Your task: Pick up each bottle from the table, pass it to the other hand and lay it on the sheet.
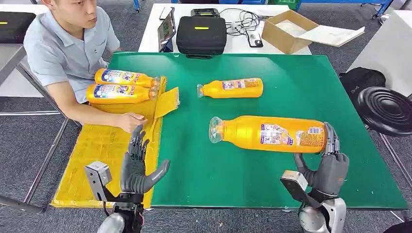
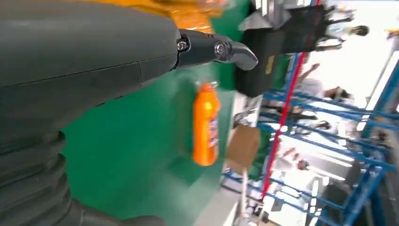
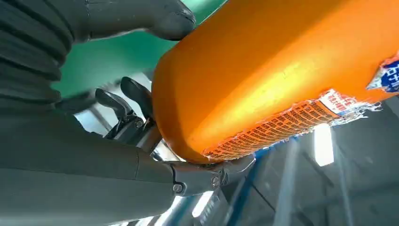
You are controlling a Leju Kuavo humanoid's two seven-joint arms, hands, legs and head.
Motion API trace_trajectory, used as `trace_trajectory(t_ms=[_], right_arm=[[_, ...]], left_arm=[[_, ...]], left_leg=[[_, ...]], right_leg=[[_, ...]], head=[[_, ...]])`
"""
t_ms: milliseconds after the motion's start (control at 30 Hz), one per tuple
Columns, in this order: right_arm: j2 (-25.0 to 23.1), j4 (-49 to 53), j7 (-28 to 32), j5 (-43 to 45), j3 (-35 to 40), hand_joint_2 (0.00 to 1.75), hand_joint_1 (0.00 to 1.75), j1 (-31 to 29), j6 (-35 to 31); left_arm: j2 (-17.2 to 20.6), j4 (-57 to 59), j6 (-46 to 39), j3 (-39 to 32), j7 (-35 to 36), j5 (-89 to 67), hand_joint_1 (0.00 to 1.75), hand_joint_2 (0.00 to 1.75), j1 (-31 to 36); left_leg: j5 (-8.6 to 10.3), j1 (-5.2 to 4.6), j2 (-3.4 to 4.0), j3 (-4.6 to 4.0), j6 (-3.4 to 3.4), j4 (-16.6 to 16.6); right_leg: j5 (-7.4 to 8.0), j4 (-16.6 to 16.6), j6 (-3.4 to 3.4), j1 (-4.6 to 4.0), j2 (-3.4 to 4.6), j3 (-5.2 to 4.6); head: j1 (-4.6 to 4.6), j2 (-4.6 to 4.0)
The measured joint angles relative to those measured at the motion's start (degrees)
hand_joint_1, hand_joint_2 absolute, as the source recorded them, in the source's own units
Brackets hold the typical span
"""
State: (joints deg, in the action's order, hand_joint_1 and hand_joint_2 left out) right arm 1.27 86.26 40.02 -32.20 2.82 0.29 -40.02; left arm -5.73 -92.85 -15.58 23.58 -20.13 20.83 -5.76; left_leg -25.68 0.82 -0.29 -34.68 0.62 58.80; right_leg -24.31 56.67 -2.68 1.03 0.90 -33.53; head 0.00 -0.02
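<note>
Bottle (image 1: 269,134) in the right hand (image 1: 329,167) is the task's thing at this moment: a big orange one held lying sideways above the near right part of the green surface (image 1: 291,77), its clear cap pointing toward the left hand. The right hand's fingers (image 1: 331,138) are wrapped around the base end, thumb on one side and dark fingers on the other, as the right wrist view confirms. Most of the bottle's length sticks out past that grasp, so I judge the main risk to be the neck end sagging or the bottle twisting out of the hold during the pass. The smooth plastic may also slip if the hold is light.

The left hand (image 1: 138,165) is raised over the near left edge of the surface with its fingers spread and holding nothing. It stands well apart from the cap, so letting go early would drop the bottle onto the surface, where it could roll.

A person's hand (image 1: 130,121) rests on the yellow sheet (image 1: 97,150), near where the left hand would lay the bottle; contact is possible.

Count: four orange bottles in all. One is held, one lies alone (image 1: 231,88) near the middle of the surface, and two (image 1: 124,86) lie side by side at the sheet's far end. One sheet, two robot hands.
</note>
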Motion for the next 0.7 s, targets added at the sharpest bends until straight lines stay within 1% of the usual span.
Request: trace_trajectory(t_ms=[167,400,567,700], right_arm=[[-0.5,4.8,0.0,1.5,0.0,1.75,1.75,0.0,0.0],[-0.9,7.6,0.0,1.7,0.0,1.75,1.75,0.1,0.0],[-0.9,8.7,0.0,6.1,1.9,1.75,1.75,-0.5,0.0],[-0.9,8.7,0.0,9.6,5.2,1.75,1.75,-2.2,1.2]], left_arm=[[0.0,3.2,1.4,0.7,0.5,0.1,0.00,1.75,-0.3],[-0.2,6.1,2.5,1.3,0.5,0.2,0.00,1.75,-0.3],[-0.2,7.3,9.7,3.8,-2.4,0.1,0.00,1.75,-0.1],[-0.1,7.7,18.2,5.8,-4.2,1.1,0.00,1.75,0.2]], left_leg=[[0.01,0.00,-0.03,0.00,0.00,0.0],[0.01,-0.01,-0.02,0.01,0.01,0.0],[0.01,0.00,-0.01,-0.04,0.00,0.0],[0.01,0.00,0.00,-0.04,0.00,0.0]], right_leg=[[0.00,0.0,0.00,0.01,-0.02,0.03],[0.01,0.0,0.00,0.01,-0.02,0.02],[0.01,0.0,0.00,0.00,-0.01,0.01],[0.01,0.0,0.00,0.00,-0.01,0.00]], head=[[0.02,0.00],[0.00,0.00],[0.02,0.00],[0.02,0.00]])
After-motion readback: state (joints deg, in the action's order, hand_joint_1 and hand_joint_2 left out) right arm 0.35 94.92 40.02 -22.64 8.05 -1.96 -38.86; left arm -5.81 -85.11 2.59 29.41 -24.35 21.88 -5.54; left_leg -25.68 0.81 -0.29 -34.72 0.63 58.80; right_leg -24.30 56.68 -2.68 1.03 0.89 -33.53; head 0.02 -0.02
